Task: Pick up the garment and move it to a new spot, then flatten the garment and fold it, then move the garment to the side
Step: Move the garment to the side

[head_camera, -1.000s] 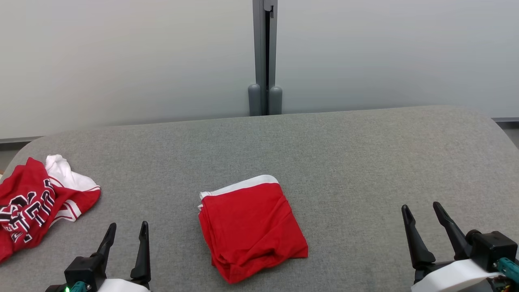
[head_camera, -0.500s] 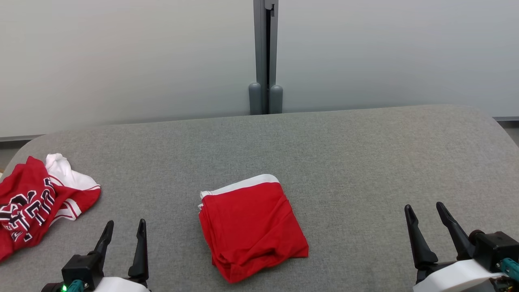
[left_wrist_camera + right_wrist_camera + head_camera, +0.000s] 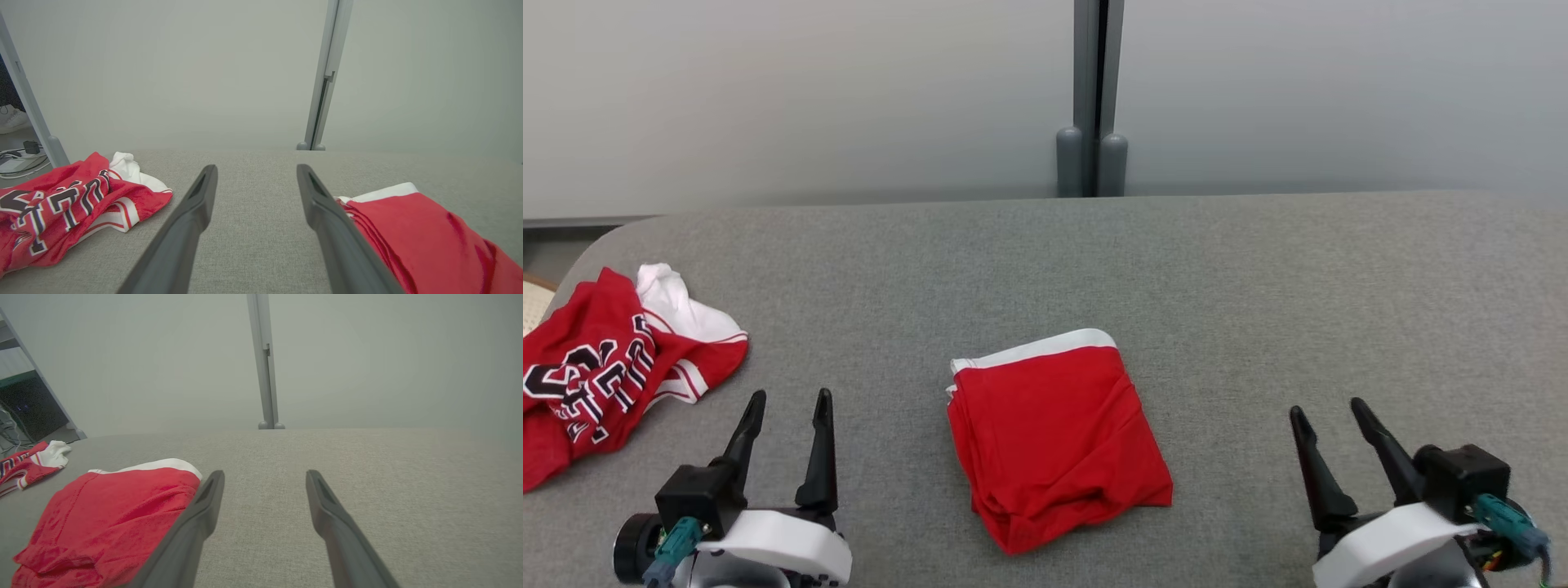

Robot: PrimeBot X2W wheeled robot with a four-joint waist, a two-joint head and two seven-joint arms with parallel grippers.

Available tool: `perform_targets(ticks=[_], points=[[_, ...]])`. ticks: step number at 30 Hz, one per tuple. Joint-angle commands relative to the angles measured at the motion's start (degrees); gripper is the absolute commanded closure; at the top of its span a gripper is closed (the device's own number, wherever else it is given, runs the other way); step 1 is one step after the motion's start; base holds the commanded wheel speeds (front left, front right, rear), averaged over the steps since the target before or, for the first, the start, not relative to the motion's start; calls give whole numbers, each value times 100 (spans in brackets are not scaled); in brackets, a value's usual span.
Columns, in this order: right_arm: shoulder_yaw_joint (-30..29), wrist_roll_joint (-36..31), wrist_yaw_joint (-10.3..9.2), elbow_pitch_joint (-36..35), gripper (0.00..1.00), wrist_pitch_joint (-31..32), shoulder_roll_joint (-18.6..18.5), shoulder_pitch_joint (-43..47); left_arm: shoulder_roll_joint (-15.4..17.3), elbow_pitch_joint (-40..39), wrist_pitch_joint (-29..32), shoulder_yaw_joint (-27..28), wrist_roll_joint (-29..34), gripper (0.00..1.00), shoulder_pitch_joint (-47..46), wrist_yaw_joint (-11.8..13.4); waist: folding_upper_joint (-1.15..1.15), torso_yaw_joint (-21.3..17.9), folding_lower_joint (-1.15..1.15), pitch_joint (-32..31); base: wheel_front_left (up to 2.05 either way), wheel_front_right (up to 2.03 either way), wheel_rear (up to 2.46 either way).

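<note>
Garment: folded red fabric square point(image 3: 1058, 445), lower centre.
Grippers: left gripper point(image 3: 792, 394), right gripper point(image 3: 1325, 406) spread, empty.
Advice: pinch all layers.

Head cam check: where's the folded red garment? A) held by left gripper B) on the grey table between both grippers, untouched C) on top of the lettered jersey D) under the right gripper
B: the folded red garment lies on the grey table between the left gripper and right gripper, both open and clear of it.
</note>
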Motion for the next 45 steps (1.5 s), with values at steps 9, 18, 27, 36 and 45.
perform_targets(ticks=[9, 18, 27, 36, 45], points=[[993, 339, -2, 1569, 0, -333, 199, -1150, -90, 5, -150, -63, -51, 0, -775, -96, -1, 641, 0, 859, 0, 0, 0], [1360, 679, -2, 3119, 43, -256, 345, -1783, -167, 126, -200, -45, -84, 0, -903, -132, -1, 751, 0, 1039, 0, 0, 0], [1657, 603, -7, 3470, 100, -374, 294, -2089, -70, 56, -205, 4, 54, 0, -944, -101, -1, 487, 0, 1030, 0, 0, 0], [1644, 230, -7, 2927, 100, -347, -150, -2014, -24, -273, -170, -142, 128, 0, -886, -112, -1, -617, 0, 1079, 0, 0, 0], [1433, 215, -6, 2474, 100, -145, -638, -2219, -31, -523, -21, -334, 147, 0, -1102, -164, -1, -1380, 0, 1403, 0, 0, 0]])
